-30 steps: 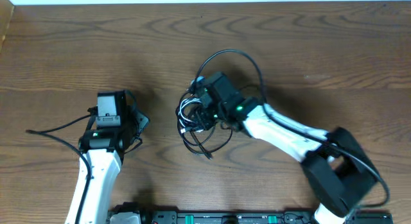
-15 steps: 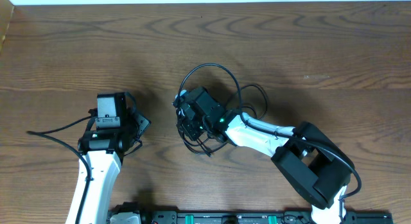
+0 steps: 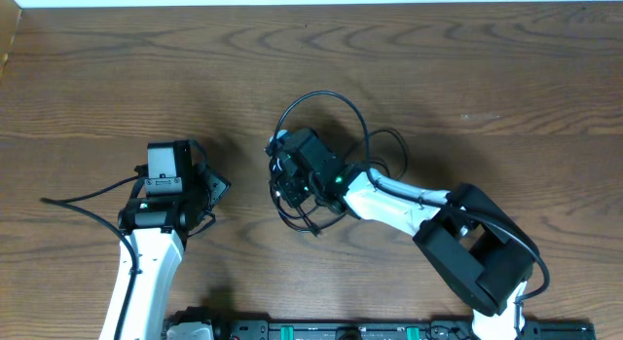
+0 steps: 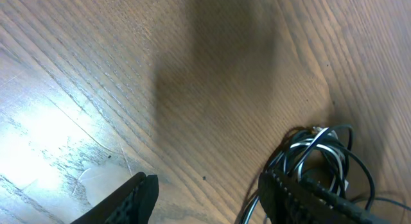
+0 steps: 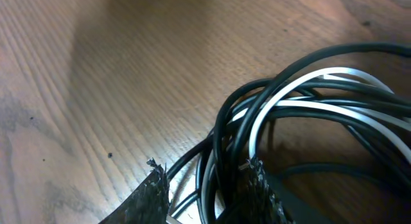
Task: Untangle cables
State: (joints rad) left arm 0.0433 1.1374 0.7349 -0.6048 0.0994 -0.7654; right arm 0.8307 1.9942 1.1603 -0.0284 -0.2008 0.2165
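Cables [image 5: 302, 102] — tangled | right end effector [image 5: 205, 185] — astride strands, grip unclear | left end effector [image 4: 205, 192] — released

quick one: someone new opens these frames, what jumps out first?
The tangle of cables, black and white strands knotted together near the middle of the wooden table. The right gripper sits right on the bundle; its wrist view shows strands running between its fingertips. The left gripper stands apart to the left, jaws open over bare wood.

Wooden table [image 3: 506, 67]; pale strip, perhaps wall, beyond.
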